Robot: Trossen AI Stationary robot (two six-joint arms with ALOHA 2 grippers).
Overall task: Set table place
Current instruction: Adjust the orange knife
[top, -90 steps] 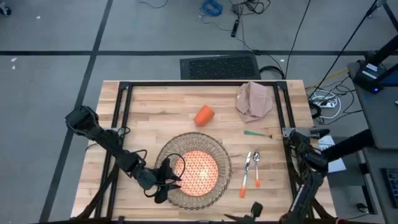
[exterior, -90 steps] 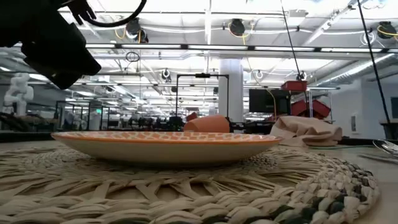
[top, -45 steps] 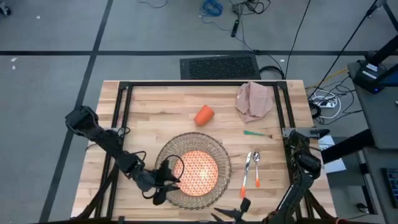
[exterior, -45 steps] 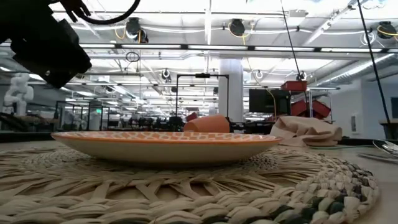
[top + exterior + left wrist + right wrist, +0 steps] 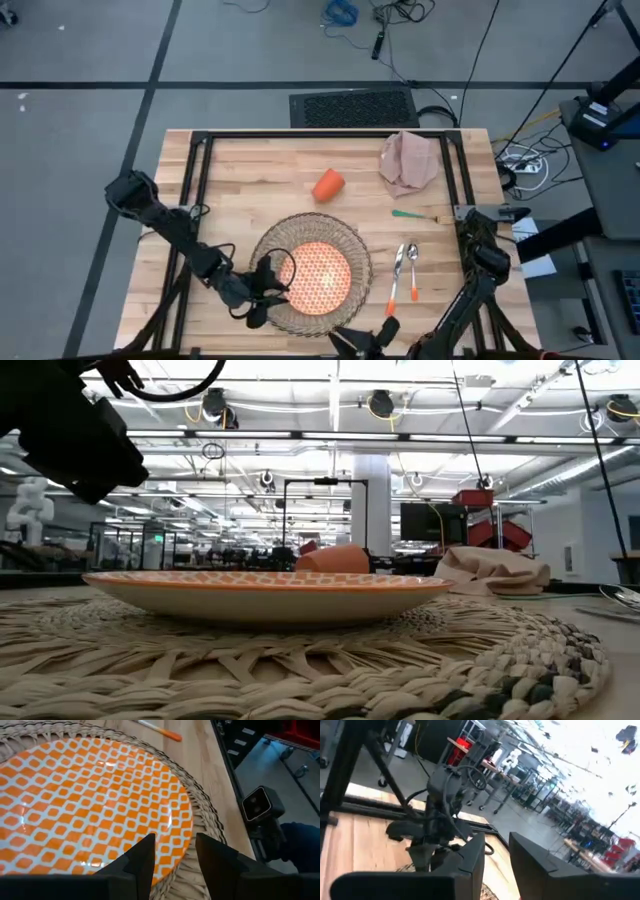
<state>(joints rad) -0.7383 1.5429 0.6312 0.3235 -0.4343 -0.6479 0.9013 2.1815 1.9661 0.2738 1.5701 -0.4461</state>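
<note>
1. The left claw (image 5: 268, 293) sits over the left rim of the woven placemat (image 5: 345, 243) at the near middle of the table (image 5: 260, 170); its fingers (image 5: 141, 857) stand apart, released, above the plate's edge.
2. The orange-patterned plate (image 5: 322, 276) lies centred on the placemat.
3. The orange cup (image 5: 328, 185) lies on its side, far of the placemat.
4. The beige napkin (image 5: 408, 162) is crumpled at the far right.
5. A green-handled fork (image 5: 418, 214) and an orange-handled knife and spoon lie right of the placemat.
6. The right claw (image 5: 360, 340) hangs at the table's near edge, fingers (image 5: 470, 857) parted, holding nothing.
</note>
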